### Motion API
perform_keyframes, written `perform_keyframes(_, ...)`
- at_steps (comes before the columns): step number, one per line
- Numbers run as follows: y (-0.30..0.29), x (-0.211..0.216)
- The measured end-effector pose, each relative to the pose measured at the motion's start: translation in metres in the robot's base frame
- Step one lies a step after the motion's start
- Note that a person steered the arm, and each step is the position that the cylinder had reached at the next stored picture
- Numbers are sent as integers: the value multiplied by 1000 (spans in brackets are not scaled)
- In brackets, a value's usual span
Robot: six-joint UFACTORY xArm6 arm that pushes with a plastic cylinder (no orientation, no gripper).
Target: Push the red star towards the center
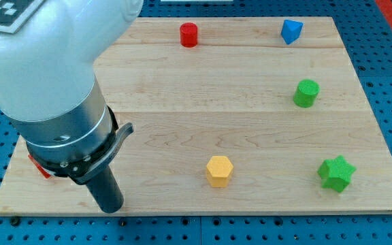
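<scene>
A small red piece [39, 167] shows at the view's left edge of the board, mostly hidden behind the arm's body; its shape cannot be made out. My tip [111, 209] is at the view's bottom left, just right of and below that red piece, near the board's bottom edge. A red cylinder [189, 34] stands at the view's top, left of centre.
A blue block [291, 30] is at the top right. A green cylinder [306, 93] is at the right. A green star [336, 173] is at the bottom right. A yellow hexagon [219, 170] is at the bottom centre. The wooden board [203, 102] lies on a blue pegboard.
</scene>
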State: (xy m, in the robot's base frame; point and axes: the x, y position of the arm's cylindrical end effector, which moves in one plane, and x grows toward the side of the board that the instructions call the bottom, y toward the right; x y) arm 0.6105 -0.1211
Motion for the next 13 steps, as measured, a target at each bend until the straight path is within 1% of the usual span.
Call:
perform_keyframes(1, -1, 1)
perform_keyframes(2, -16, 2)
perform_keyframes(3, -51, 8)
perform_keyframes(4, -74, -4)
perform_keyframes(5, -70, -44)
perform_keyframes(6, -63, -15)
perform_keyframes(7, -111, -28)
perform_keyframes(8, -107, -79)
perform_keyframes(9, -45, -134)
perform_keyframes(10, 9, -115)
perform_keyframes(11, -28, -58)
perform_keyframes(12, -118, -83)
perform_keyframes(13, -134, -119)
